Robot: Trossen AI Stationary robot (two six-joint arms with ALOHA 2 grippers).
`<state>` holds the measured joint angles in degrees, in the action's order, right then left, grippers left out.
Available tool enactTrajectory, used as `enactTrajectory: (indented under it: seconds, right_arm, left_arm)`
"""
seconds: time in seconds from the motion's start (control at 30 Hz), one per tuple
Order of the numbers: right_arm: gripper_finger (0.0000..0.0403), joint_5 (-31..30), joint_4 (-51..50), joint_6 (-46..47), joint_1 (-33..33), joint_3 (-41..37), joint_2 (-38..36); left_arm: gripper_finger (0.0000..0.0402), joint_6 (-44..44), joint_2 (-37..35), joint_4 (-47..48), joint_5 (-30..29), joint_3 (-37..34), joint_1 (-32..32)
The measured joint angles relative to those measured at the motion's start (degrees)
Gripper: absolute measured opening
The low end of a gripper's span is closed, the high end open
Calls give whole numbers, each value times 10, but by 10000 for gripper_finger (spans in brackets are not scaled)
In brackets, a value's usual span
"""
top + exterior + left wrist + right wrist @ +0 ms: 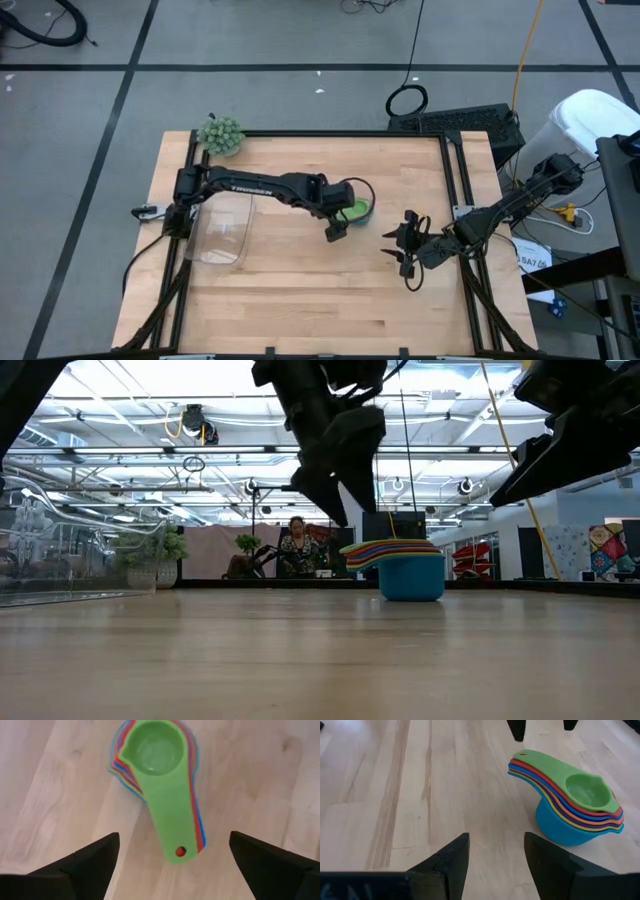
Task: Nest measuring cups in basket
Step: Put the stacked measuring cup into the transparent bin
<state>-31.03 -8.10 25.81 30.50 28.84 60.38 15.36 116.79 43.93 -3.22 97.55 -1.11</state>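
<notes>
The measuring cups (357,210) sit nested in one stack on the bare table, the green one (156,755) on top and a big light blue one (560,827) at the bottom, with their handles fanned to one side. My left gripper (335,228) hovers open just above and on the near side of the stack. Its fingers stand either side of the handle ends (181,851) without touching. My right gripper (405,245) is open, to the right of the stack and clear of it. The clear basket (222,228) lies under the left arm.
A green potted plant sits at the table's far left corner. Bare wood lies between the stack and the basket and along the near side. In the low view a person (297,550) shows in the room behind the table.
</notes>
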Motion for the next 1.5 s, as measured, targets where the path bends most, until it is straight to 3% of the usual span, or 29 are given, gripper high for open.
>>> enactTrajectory:
  seconds: [0.7,1.0,1.1,1.17,1.33,1.5]
  right_arm:
    - [183,12,10,16,0,-31,0]
    - [183,45,163,38,0,-111,-3]
    - [183,59,196,38,0,-128,-6]
    - [183,59,209,43,0,-132,-6]
    - [183,73,207,53,0,-132,-5]
    - [183,75,207,64,0,-132,-6]
  left_arm:
    - [395,14,64,-59,8,2,-5]
    - [389,15,91,-70,7,2,-16]
    - [359,19,90,-90,0,3,-20]
    - [318,20,89,-83,1,2,-22]
    - [155,14,88,-70,8,2,-26]
    - [151,-35,88,-47,9,2,-25]
